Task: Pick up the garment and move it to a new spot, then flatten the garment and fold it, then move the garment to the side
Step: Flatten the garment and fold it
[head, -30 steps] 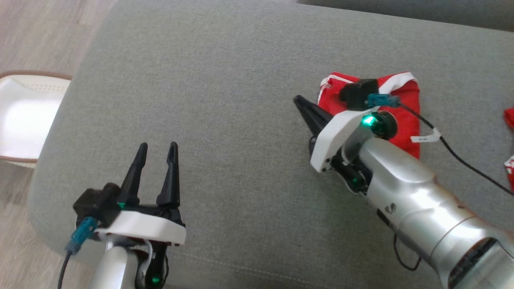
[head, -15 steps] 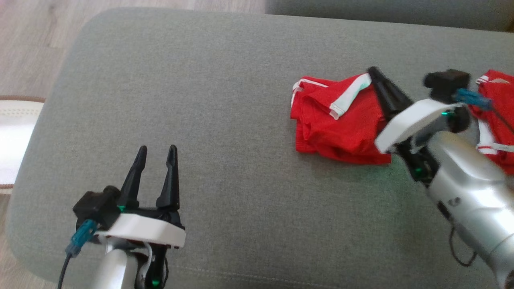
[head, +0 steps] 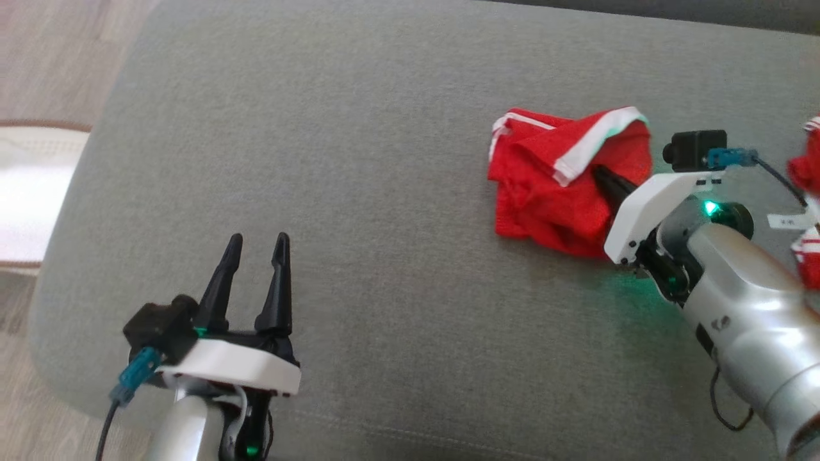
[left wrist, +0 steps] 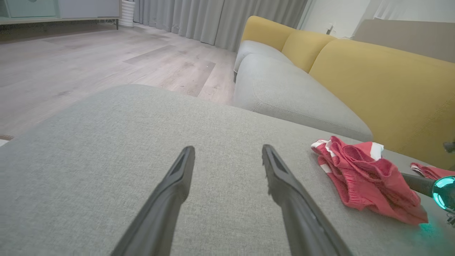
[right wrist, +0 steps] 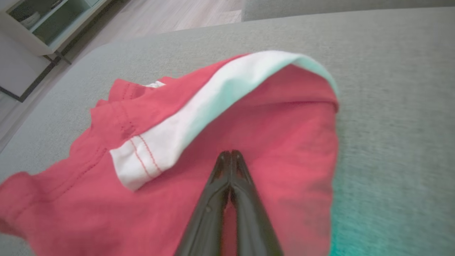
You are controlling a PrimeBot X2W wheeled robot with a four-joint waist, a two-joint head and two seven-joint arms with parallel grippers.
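Note:
The garment point(head: 544, 192) is red with white bands and lies crumpled on the grey cushion point(head: 352, 160), right of the middle. My right gripper point(head: 599, 173) is shut, its joined fingertips lying on the garment's right part, with no cloth visibly pinched between them. In the right wrist view the closed gripper point(right wrist: 230, 153) points onto the red garment point(right wrist: 277, 142) just below a folded white band. My left gripper point(head: 256, 240) stands open at the lower left, well apart from the garment. In the left wrist view the open gripper point(left wrist: 227, 153) is empty and the garment point(left wrist: 362, 177) is off to its right.
Another piece of red cloth point(head: 808, 166) lies at the right edge, behind my right wrist. A pale basket point(head: 32, 192) stands on the wood floor to the left of the cushion. A yellow sofa back point(left wrist: 373, 78) rises behind the cushion.
The head camera has shifted. My shut right gripper went from reaching past the garment's left side, to its far right corner, to resting on its right part. The left gripper stayed put.

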